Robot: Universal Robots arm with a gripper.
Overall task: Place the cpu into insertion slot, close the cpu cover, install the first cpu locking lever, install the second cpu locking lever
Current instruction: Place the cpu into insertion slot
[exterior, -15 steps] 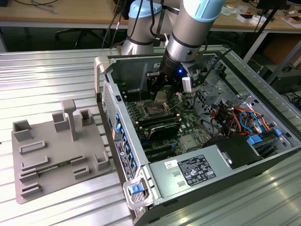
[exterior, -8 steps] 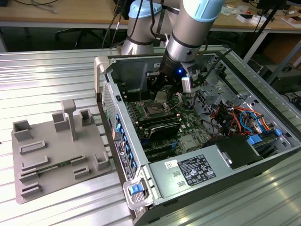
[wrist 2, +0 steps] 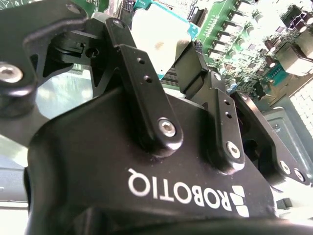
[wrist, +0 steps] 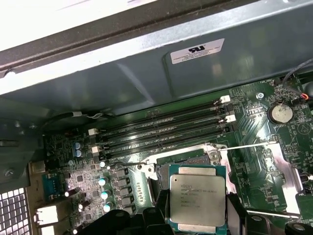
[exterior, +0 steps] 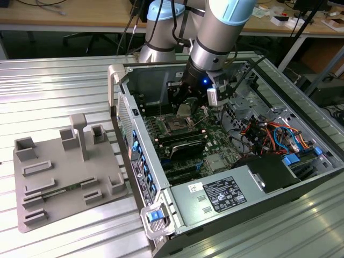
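My gripper (exterior: 185,109) is inside the open computer case, shut on the cpu (wrist: 197,198), a flat square chip with a silver-grey top. In both wrist views the black fingers (wrist 2: 193,66) clamp two opposite sides of the cpu (wrist 2: 159,36). The chip hangs just above the insertion slot (wrist: 188,159), the dark square socket (exterior: 176,128) on the green board. The cpu cover (wrist: 292,186), a silvery frame plate, lies swung open beside the socket. Two thin wire levers (wrist: 247,146) stand free along it.
Long black memory slots (wrist: 161,134) run beside the socket, near the grey case wall (wrist: 146,73). A coin battery (wrist: 280,113) sits close by. The power supply (exterior: 226,196) and coloured cables (exterior: 269,134) fill the case's other end. A grey fixture (exterior: 64,172) lies on the exterior view's left.
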